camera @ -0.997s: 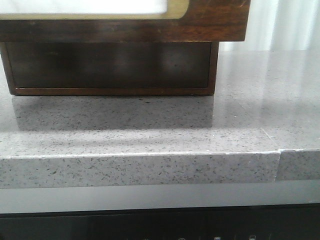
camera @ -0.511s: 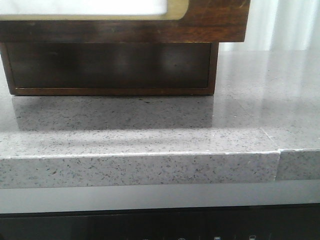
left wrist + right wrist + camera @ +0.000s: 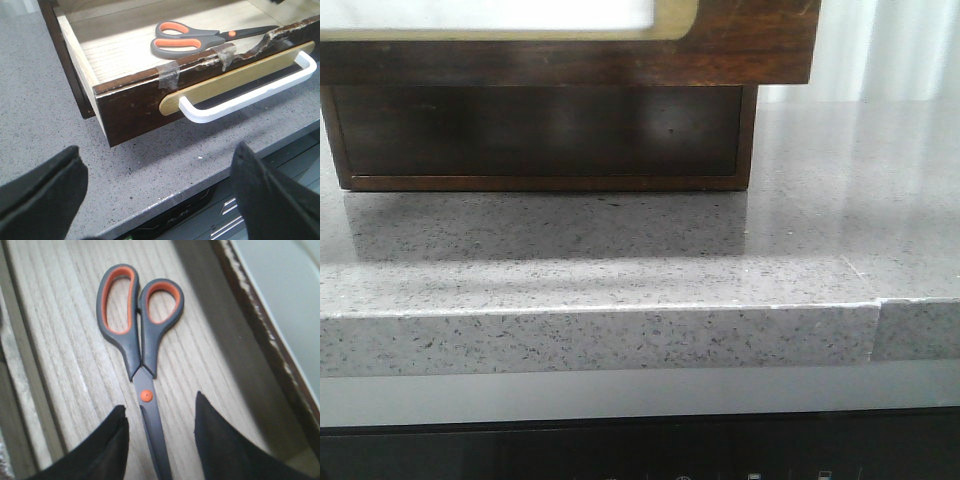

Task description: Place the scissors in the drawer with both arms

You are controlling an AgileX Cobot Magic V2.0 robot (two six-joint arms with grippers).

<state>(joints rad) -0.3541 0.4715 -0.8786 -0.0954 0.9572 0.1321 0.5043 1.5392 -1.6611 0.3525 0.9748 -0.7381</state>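
The front view showed only the underside of the pulled-out drawer (image 3: 750,45) above the grey speckled table (image 3: 620,260); no arm and no scissors appeared there. The left wrist view showed what the front view did not: the scissors (image 3: 200,39) lay flat on the pale drawer floor, behind the white handle (image 3: 250,90), and the left tool (image 3: 160,195) stood wide open above the table. In the right wrist view the right tool (image 3: 160,440) was open, its fingers on both sides of the blades, not touching them.
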